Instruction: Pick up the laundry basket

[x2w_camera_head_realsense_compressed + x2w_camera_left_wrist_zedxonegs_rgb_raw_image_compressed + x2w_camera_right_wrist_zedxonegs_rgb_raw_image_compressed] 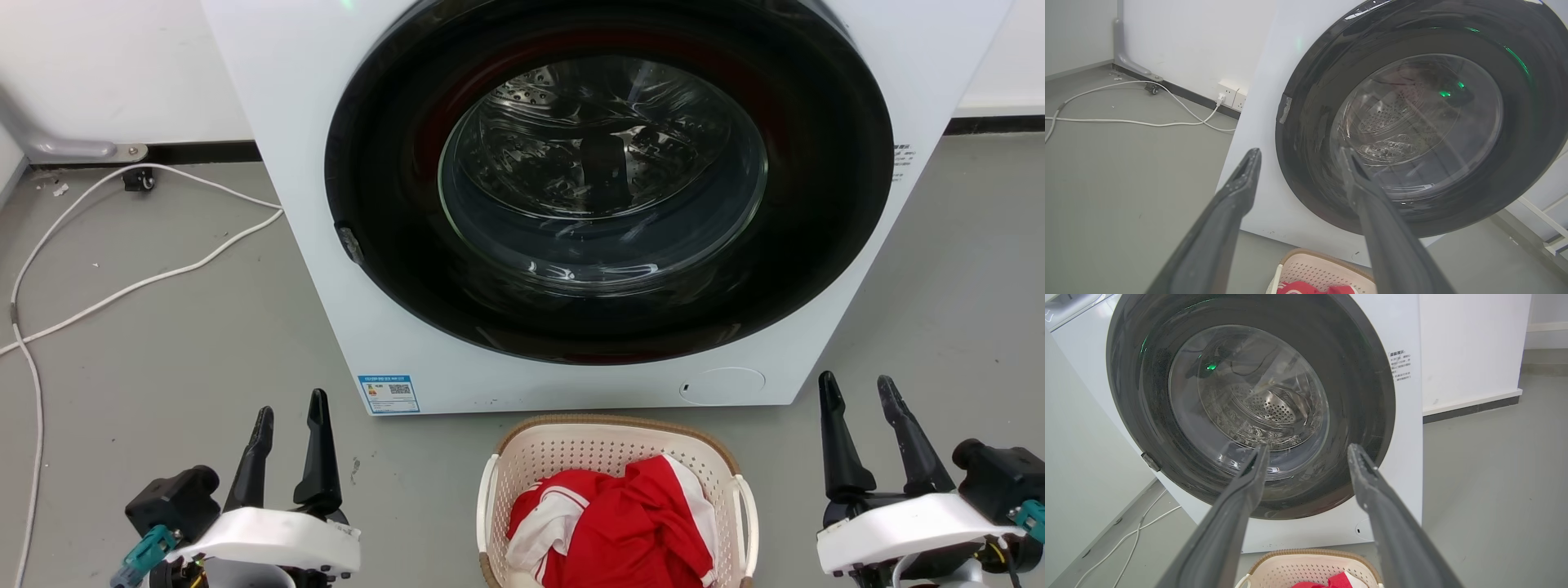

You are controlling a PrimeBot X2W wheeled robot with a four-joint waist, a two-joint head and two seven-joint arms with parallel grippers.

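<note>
The laundry basket, cream perforated plastic with a brown woven-look rim and white side handles, stands on the floor at the bottom centre of the head view, holding red and white clothes. Its far rim also shows in the left wrist view as the basket and in the right wrist view as the basket. My left gripper is open, well to the left of the basket and apart from it. My right gripper is open, to the right of the basket, holding nothing.
A white front-loading washing machine with a shut dark round glass door stands just behind the basket. White cables trail over the grey floor on the left. A wall socket sits on the white wall.
</note>
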